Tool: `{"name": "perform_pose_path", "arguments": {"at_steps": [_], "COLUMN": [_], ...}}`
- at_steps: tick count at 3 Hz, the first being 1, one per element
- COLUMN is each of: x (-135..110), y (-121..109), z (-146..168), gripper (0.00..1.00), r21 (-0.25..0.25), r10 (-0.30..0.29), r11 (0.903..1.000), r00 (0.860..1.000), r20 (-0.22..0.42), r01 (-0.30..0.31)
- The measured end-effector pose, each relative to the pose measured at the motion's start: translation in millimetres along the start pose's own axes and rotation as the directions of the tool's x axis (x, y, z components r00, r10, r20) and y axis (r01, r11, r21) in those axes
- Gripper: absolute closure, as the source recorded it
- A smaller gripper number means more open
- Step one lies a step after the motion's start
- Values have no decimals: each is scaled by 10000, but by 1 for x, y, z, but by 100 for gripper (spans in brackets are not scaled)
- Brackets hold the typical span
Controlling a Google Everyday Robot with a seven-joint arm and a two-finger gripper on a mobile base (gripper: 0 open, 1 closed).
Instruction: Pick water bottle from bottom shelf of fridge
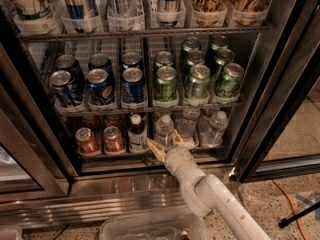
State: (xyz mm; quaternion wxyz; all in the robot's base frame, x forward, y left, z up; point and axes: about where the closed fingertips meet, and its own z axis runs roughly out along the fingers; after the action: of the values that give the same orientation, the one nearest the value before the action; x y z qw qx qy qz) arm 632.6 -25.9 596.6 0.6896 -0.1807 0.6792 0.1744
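Observation:
The fridge (150,189) stands open, its wire racks full of drinks. On the bottom shelf (125,153) stand red cans (88,141), a white-capped bottle of dark reddish liquid (136,132) and several clear water bottles. The nearest water bottle (164,130) has a white cap and stands at the shelf's front middle. My gripper (164,143) is open, on a pale arm reaching up from the lower right. Its yellowish fingers (154,148) spread just in front of and below that bottle, not closed on it. More water bottles (216,128) stand to the right.
The rack above holds blue cans (101,87) on the left and green cans (195,81) on the right. A dark-framed glass door (280,99) hangs open at the right. A clear plastic bin (150,228) sits on the floor below, and an orange cable (295,206) lies at right.

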Motion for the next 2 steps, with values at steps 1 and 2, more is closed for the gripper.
{"name": "perform_pose_path", "arguments": {"at_steps": [1,2], "x": [2,2], "y": [-1,-1], "z": [7,7], "gripper": [27,45], "r21": [12,12], "r10": [2,2], "r11": [10000,10000], "r00": [10000,10000], "r20": [-32,-32], "r01": [-2,-2]}}
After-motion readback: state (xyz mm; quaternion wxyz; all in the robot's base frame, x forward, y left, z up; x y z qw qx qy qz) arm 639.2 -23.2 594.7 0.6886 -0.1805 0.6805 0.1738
